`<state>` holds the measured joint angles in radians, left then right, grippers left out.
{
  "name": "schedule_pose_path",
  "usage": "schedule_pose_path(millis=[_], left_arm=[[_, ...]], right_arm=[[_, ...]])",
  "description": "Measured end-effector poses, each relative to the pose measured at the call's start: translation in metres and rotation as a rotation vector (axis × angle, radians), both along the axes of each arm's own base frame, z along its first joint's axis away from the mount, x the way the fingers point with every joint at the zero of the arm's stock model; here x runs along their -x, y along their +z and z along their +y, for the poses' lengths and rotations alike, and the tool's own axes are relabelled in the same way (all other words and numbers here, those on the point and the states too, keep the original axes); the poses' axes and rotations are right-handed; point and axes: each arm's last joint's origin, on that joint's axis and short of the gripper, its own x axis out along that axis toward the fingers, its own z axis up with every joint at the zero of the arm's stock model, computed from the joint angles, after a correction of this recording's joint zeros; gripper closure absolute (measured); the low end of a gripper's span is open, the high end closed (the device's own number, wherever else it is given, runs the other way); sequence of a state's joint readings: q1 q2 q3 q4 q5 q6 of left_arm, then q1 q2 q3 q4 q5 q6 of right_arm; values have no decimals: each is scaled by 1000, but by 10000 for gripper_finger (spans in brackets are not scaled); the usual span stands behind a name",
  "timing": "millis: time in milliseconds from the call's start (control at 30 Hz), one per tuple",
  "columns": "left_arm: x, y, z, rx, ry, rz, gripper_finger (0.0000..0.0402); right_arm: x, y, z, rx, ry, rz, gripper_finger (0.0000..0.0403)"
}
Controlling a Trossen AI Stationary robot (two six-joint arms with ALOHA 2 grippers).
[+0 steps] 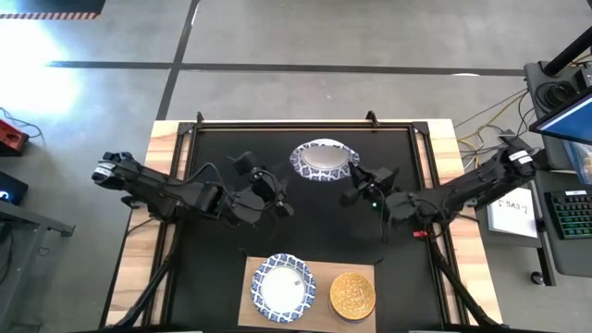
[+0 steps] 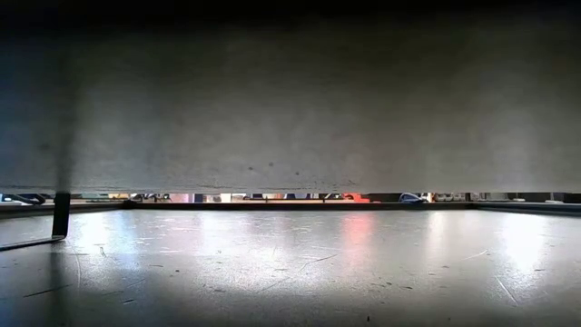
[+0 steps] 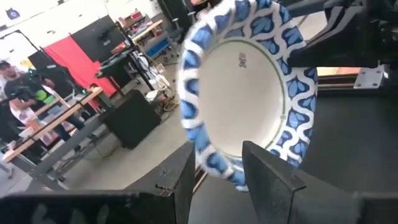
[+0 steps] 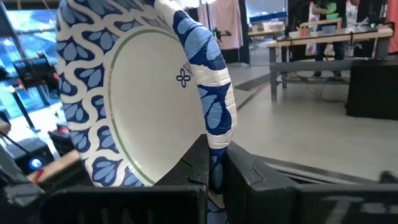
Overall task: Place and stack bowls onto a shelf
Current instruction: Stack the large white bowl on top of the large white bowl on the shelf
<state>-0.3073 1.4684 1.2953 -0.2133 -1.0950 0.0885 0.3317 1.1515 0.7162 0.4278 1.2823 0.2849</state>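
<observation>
A white bowl with a blue patterned rim (image 1: 324, 159) hangs over the far middle of the black mat (image 1: 213, 250), between my two grippers. My left gripper (image 1: 282, 188) is open just short of its left side and my right gripper (image 1: 357, 185) is shut on its right side. Both wrist views look into the bowl's white inside (image 3: 239, 93) (image 4: 155, 106). At the near edge lies the light-wood shelf (image 1: 356, 269). On the shelf rest another blue-rimmed white bowl (image 1: 284, 288) and a yellow-gold bowl (image 1: 352, 296), each on its base. My left gripper (image 3: 217, 180) has the bowl's rim (image 3: 214, 163) just beyond its two open fingers. It comes roughly level from the table's left. The bowl is lifted clear of the mat and tipped. My right gripper (image 4: 214, 180) pinches the opposite rim (image 4: 214, 149) between its two fingers, one on the white inside and one (image 4: 252, 177) on the outside. The fingers come roughly level from the table's right. The rim stands up from the fingers.
Wooden table strips (image 1: 139, 240) flank the mat. A keyboard (image 1: 573, 217) and papers sit off the table's right. The low view is mostly blocked by a grey surface (image 2: 290, 100) close to its camera. People and benches (image 3: 37, 118) show in the room beyond.
</observation>
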Motion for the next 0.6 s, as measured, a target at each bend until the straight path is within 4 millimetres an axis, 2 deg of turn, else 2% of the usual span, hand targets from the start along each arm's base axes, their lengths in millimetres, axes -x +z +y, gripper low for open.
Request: schedule_pose_path(millis=[267,400,600], left_arm=[[-1,-1,1,-36,78,-5,285],[1,0,3,-69,161,-14,285],[1,0,3,-77,163,-5,285]], right_arm=[[-21,-3,9,27,103,-89,390],[-26,-9,10,25,114,-80,390],[-31,-14,13,-7,176,-120,390]])
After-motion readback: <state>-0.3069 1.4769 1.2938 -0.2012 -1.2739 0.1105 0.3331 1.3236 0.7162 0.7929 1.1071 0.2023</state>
